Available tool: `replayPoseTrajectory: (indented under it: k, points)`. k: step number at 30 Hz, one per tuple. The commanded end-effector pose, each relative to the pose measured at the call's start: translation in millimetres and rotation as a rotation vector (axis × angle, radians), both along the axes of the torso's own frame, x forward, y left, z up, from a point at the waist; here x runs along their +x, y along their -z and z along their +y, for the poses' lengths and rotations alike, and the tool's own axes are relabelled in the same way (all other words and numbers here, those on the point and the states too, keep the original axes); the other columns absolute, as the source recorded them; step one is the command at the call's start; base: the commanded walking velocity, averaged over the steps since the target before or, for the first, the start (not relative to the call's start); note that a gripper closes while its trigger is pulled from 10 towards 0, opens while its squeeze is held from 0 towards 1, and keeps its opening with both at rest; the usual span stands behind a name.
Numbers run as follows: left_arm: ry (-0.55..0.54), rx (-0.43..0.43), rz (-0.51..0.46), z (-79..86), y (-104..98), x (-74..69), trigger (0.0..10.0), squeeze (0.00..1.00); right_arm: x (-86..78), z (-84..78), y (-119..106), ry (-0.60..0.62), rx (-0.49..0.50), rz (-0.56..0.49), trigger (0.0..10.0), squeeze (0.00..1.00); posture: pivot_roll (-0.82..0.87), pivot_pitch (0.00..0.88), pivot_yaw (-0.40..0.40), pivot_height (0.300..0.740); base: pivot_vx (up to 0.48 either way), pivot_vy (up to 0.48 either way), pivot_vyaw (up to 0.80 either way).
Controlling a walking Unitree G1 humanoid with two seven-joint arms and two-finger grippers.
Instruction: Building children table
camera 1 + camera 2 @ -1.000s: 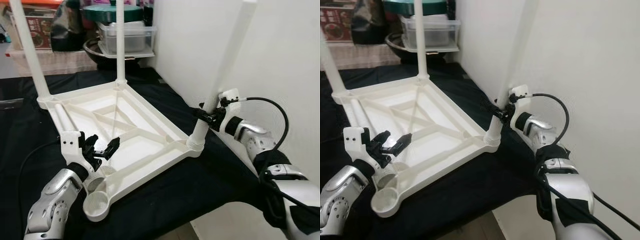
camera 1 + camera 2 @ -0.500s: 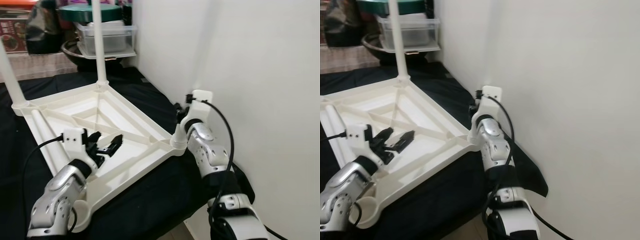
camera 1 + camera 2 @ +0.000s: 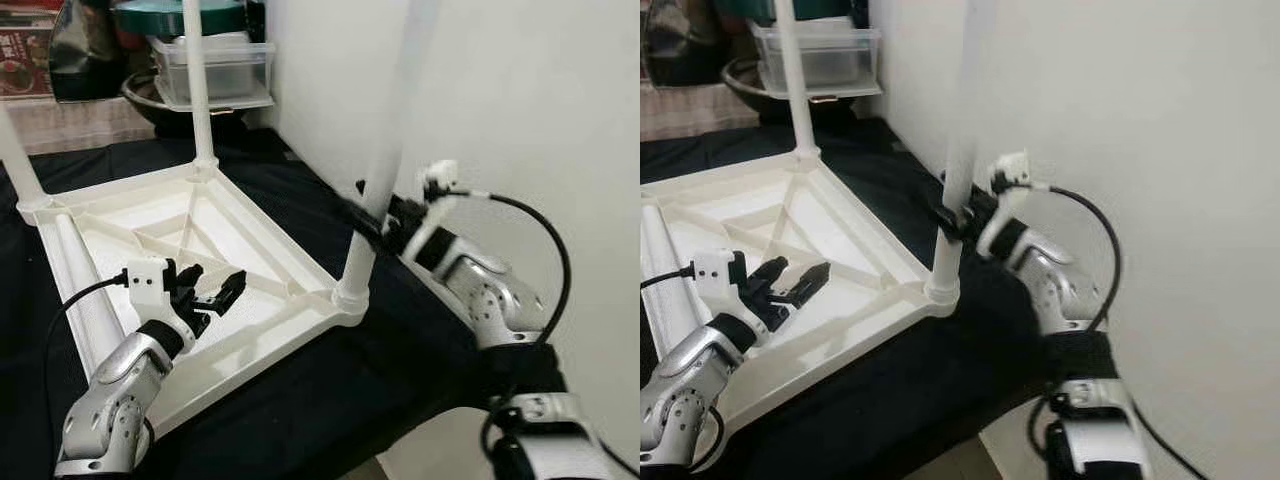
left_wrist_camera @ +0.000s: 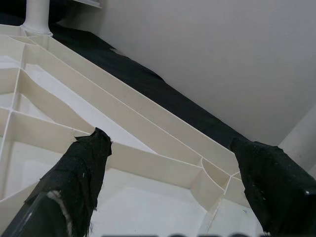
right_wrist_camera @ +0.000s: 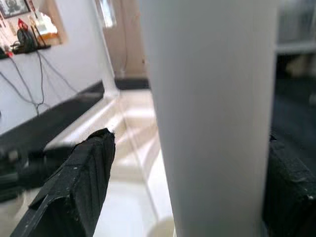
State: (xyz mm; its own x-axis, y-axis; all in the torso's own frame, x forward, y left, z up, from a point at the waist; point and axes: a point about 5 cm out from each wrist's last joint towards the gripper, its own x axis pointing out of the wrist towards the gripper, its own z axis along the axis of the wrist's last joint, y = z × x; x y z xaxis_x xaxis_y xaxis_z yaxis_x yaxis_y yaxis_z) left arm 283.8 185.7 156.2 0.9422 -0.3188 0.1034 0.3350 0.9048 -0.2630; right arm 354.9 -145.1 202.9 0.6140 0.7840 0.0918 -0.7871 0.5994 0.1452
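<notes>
On the black cloth lies the white tabletop, upside down, ribs facing up, with a strip of black cloth between it and the white wall. Count the legs: three stand upright in their corner sockets, the near right leg, the far leg and a far left leg, all of them cut off by the frame edge, so their ends go unseen. A fourth leg lies flat along the tabletop's left side, its near end hidden behind the left arm. The right gripper is at the near right leg, low down just above the socket; in the right wrist view the fingers sit on either side of the tube, spread around it, though whether both pads actually touch is hard to make out. The left gripper hovers over the ribbed underside, fingers held apart with nothing between them. At the back, clear plastic containers with a dark green lid on top are stacked, and what lies around them is too dark to make out.
</notes>
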Motion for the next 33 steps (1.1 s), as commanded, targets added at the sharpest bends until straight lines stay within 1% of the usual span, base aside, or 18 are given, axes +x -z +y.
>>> replayPoseTrajectory:
  k: [1,7,8,10,11,12,14,15,20,22,23,24,27,29,30,31,32,33]
  points:
    - [0.001,-0.001,0.0,-0.8,1.9,1.0,10.0,0.0,-4.0,13.9,9.8,-0.108,-0.04,0.026,10.0,0.0,-0.02,0.0,-0.121,0.74,0.0,0.0,0.0]
    - [0.0,0.001,-0.003,1.0,0.9,-1.5,10.0,0.0,-12.8,47.5,9.9,-0.258,-0.019,0.017,10.0,0.0,0.01,0.0,-0.135,0.74,0.0,0.0,0.0]
    - [0.0,0.002,-0.004,1.6,0.7,-2.1,10.0,0.0,-14.1,52.3,8.3,-0.283,-0.005,0.01,8.1,0.0,0.01,0.0,-0.135,0.74,0.0,0.0,0.0]
    - [0.0,0.003,-0.004,2.0,0.5,-2.6,10.0,0.0,-15.0,54.9,7.3,-0.301,0.006,0.005,8.1,0.0,0.01,0.0,-0.135,0.74,0.0,0.0,0.0]
    - [0.002,0.004,-0.005,2.7,0.2,-3.0,10.0,0.0,-16.2,56.8,6.3,-0.349,0.012,-0.005,5.7,0.0,0.02,0.0,-0.142,0.74,0.0,0.0,0.0]
    - [0.002,0.006,-0.006,3.3,-0.2,-3.0,10.0,0.0,-17.2,57.7,5.3,-0.385,0.016,-0.014,2.6,0.0,0.02,0.0,-0.144,0.74,0.0,0.0,0.0]
    - [0.002,0.007,-0.008,4.1,-0.6,-3.0,10.0,0.0,-18.4,58.6,4.0,-0.412,0.021,-0.021,2.6,0.0,0.02,0.0,-0.144,0.74,0.0,0.0,0.0]
    - [0.001,0.008,-0.009,5.0,-0.9,-2.8,10.0,0.0,-21.5,59.8,2.3,-0.462,0.024,-0.036,0.0,0.0,0.02,0.0,-0.144,0.74,0.0,0.0,0.0]
    - [0.008,0.007,-0.008,3.5,-0.2,-2.9,10.0,0.0,-22.9,61.2,3.3,-0.441,0.01,-0.032,0.0,0.0,0.01,0.0,-0.14,0.74,0.0,0.0,0.0]
    - [0.017,0.006,-0.006,0.9,0.9,-3.3,10.0,0.0,-14.4,64.6,12.4,-0.256,-0.081,-0.005,0.0,0.0,0.01,0.0,-0.136,0.74,0.0,0.0,0.0]
    - [0.019,0.006,-0.005,0.0,1.3,-3.2,10.0,0.0,-5.8,62.7,21.5,-0.083,-0.143,0.048,0.0,0.0,0.0,0.0,-0.133,0.74,0.0,0.0,0.0]
    - [0.021,0.005,-0.004,-0.4,1.4,-3.0,10.0,0.0,3.5,54.4,31.6,0.147,-0.185,0.109,0.0,0.0,-0.01,0.0,-0.128,0.74,0.0,0.0,0.0]
    - [0.024,0.005,-0.002,-0.9,2.0,-1.2,10.0,0.0,9.1,31.1,49.0,0.584,-0.267,0.156,0.0,0.0,-0.01,0.0,-0.119,0.74,0.0,0.0,0.0]
    - [0.025,0.005,-0.001,-1.0,2.3,-0.7,10.0,0.0,8.4,27.2,51.2,0.654,-0.276,0.158,0.0,0.0,-0.01,0.0,-0.119,0.74,0.0,0.0,0.0]
    - [0.032,0.006,0.0,-3.1,2.4,0.7,10.0,0.0,4.3,23.9,56.5,0.757,-0.26,0.193,0.0,0.0,-0.01,0.0,-0.108,0.74,0.0,0.0,0.0]
    - [0.032,0.006,0.0,-3.1,2.4,0.7,10.0,0.0,4.3,23.9,56.5,0.757,-0.26,0.193,0.0,0.0,-0.01,0.0,-0.108,0.74,0.0,0.0,0.0]
    - [0.041,0.008,-0.003,-5.6,0.9,2.6,10.0,0.0,-1.9,21.7,55.0,0.874,-0.25,0.175,0.0,0.0,-0.01,0.0,-0.102,0.74,0.0,0.0,0.0]
    - [0.041,0.008,-0.003,-5.6,0.9,2.6,10.0,0.0,-1.9,21.7,55.0,0.874,-0.25,0.175,0.0,0.0,-0.01,0.0,-0.102,0.74,0.0,0.0,0.0]
